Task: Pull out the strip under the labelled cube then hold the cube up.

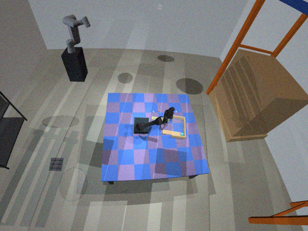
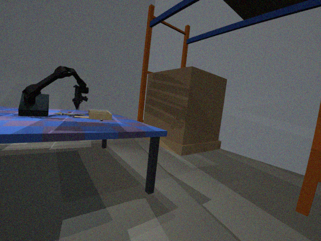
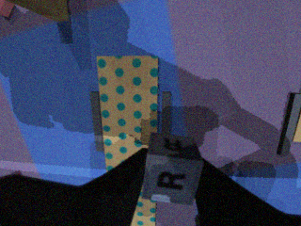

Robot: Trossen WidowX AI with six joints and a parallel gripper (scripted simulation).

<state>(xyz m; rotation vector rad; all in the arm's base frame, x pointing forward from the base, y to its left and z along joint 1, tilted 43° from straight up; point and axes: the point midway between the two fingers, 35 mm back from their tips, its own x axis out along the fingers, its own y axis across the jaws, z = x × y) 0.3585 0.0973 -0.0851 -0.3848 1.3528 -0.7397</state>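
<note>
My gripper [image 3: 169, 157] [image 2: 76, 108] is shut on the grey labelled cube [image 3: 173, 175], which shows a dark R on its face. The gripper hangs above the table, fingers pointing down. The cube is too small and dark to make out in the top and exterior views. A yellow strip with teal dots [image 3: 121, 99] lies below and behind the cube in the wrist view, between two thin dark rails, clear of the wooden frame. Its near part is partly hidden by the cube and the fingers. Another pale strip [image 1: 166, 132] reaches out of the frame at its lower side in the top view.
A tan wooden frame [image 1: 184, 127] [image 2: 100, 115] stands right of the arm, with a teal cube [image 1: 182, 134] in its lower right corner. Small loose pieces lie around it, among them a red one [image 1: 159, 110] and a yellow one [image 1: 153, 111]. A wall end [image 3: 44, 7] shows at upper left.
</note>
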